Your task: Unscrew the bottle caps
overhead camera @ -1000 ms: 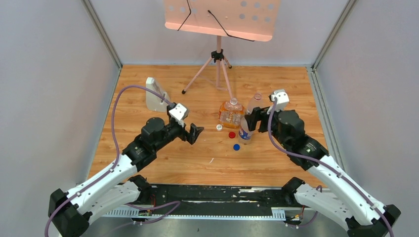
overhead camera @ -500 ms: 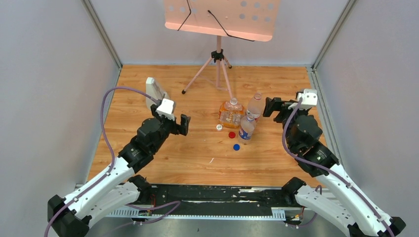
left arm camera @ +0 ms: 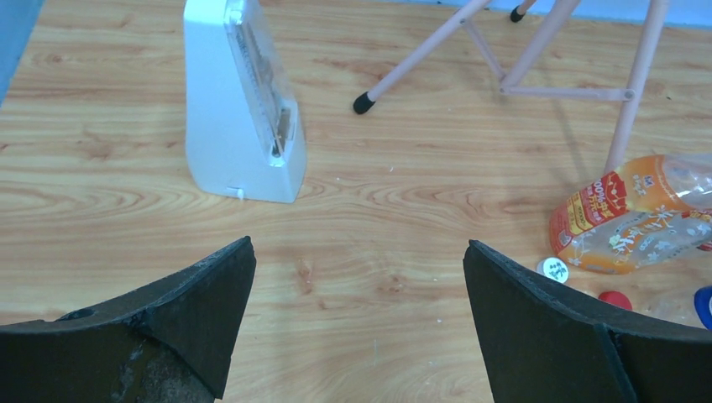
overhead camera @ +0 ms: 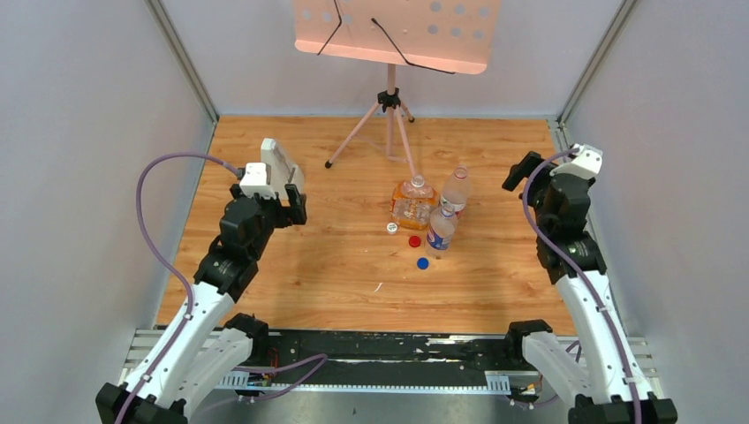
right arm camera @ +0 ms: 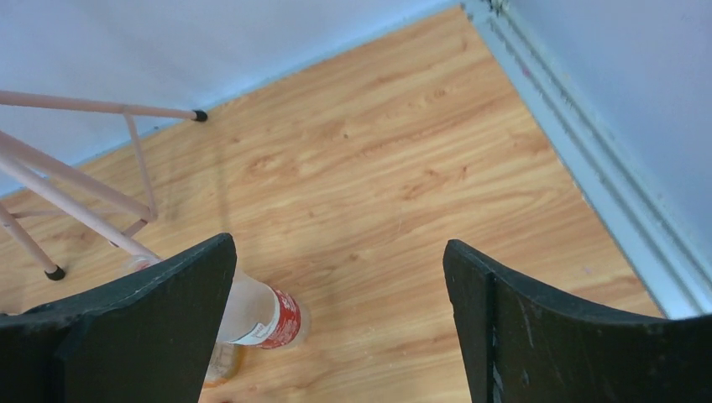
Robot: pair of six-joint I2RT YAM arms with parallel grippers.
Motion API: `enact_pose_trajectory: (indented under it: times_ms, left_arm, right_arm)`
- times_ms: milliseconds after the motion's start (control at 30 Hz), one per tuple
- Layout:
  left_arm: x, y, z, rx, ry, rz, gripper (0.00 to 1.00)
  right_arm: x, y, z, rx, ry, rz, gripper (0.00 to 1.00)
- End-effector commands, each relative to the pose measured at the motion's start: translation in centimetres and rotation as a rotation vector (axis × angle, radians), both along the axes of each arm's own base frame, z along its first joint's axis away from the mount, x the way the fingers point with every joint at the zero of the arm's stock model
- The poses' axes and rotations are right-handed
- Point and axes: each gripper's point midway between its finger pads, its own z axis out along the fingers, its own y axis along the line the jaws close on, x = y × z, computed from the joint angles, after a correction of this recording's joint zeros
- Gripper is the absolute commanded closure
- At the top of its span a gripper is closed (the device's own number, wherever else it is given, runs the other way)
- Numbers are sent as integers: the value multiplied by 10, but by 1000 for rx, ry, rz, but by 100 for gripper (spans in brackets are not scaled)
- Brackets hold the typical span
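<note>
Left gripper: jaws wide apart, nothing held, hung over bare board just beside the pale grey upright plastic block. Right gripper: jaws also spread, nothing between them, raised near the right-hand wall.

Task items are grouped mid-table, well apart from both grippers. Three clear plastic bottles are stood close together: the squat orange-labelled bottle, the tall red-white-green-labelled bottle and the blue-labelled Pepsi bottle. The small white cap, red cap and blue cap are laid loose on the board just in front of them.

Surface: light wood-grain laminate table, grey panel walls on three sides, metal rail along the right edge. A pink tripod music stand is set at the back.

Limits:
- Stand desk is cut off by the top frame edge.
- In the left wrist view the orange bottle is clipped at the right edge; red and blue caps are partly hidden by a finger.
- In the right wrist view one bottle is half covered by a finger.
- Label text can't be read from the top view.
</note>
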Motion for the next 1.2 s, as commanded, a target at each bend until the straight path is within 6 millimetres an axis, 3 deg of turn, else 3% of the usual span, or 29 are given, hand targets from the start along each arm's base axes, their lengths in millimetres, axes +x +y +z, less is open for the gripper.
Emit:
enact_pose_trajectory:
  times_ms: [0, 300, 467, 633, 867, 1167]
  left_arm:
    - [0, 11, 16, -42, -14, 58, 0]
    - [2, 38, -16, -72, 117, 269, 0]
    - [1, 58, -22, -84, 172, 425, 0]
    - [-2, 63, -9, -96, 146, 450, 0]
    - [-7, 68, 22, -120, 29, 437, 0]
    - [-11, 73, 28, -89, 16, 446, 0]
  right_arm:
    - [9, 15, -19, 219, 101, 123, 4]
    - [4, 1, -52, 255, 160, 60, 2]
    - [-4, -10, -67, 233, 171, -1, 0]
    - [-9, -13, -70, 218, 167, -12, 0]
    - [-5, 0, -52, 243, 126, 56, 0]
    - [-4, 7, -41, 260, 105, 97, 0]
